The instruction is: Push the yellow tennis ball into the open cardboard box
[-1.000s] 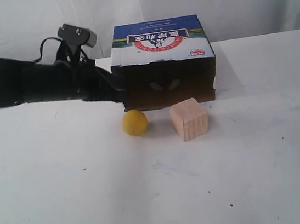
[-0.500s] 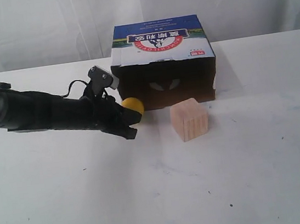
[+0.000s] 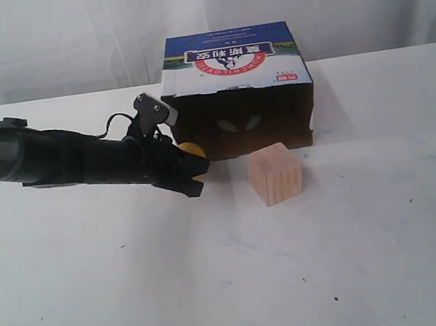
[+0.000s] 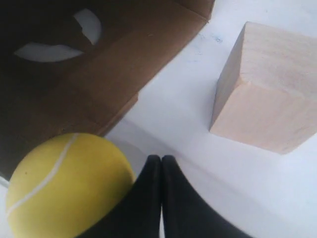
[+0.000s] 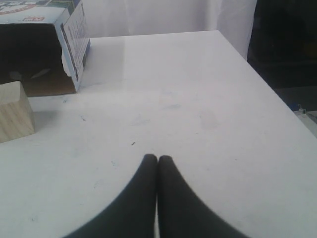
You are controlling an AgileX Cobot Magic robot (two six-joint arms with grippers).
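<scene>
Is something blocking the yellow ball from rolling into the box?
Nothing visible. The yellow tennis ball sits right at the mouth of the open cardboard box, the left gripper beside it. The wooden cube stands off to one side.

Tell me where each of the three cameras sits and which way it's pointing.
Exterior view: off the arms, facing the mouth of the open cardboard box; shows the left arm and left hand.
Left wrist view: behind the shut left hand, looking at the yellow tennis ball by the box's mouth.
Right wrist view: behind the shut right hand, looking across the table.
Shared: all three show the wooden cube.
</scene>
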